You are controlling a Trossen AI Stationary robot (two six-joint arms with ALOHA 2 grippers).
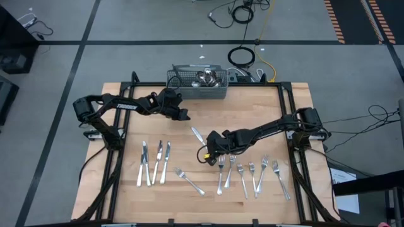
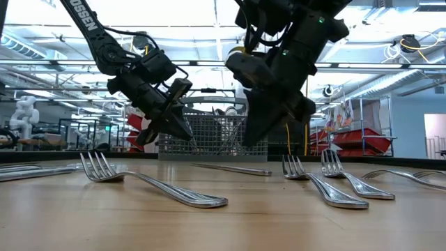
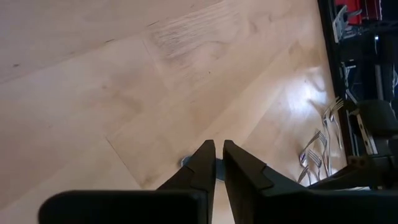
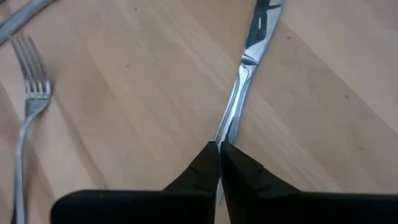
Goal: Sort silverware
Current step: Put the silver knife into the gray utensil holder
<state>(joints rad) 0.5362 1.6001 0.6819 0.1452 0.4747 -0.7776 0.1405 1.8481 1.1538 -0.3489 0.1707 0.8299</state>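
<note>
White lettering "OSSEN" is readable on the left arm (image 2: 87, 21).

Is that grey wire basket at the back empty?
No. The grey wire-mesh basket has shiny metal cutlery piled inside it in the overhead view.

A robotics lab: metal racking (image 2: 390, 132), floor cables (image 1: 242, 55), white humanoid robot (image 2: 24, 115).

A wooden table (image 1: 126, 195) fills the middle of the picture. A grey wire basket (image 1: 196, 82) sits at its top edge. Black and yellow cables (image 1: 249, 58) lie on the floor above it.
</note>
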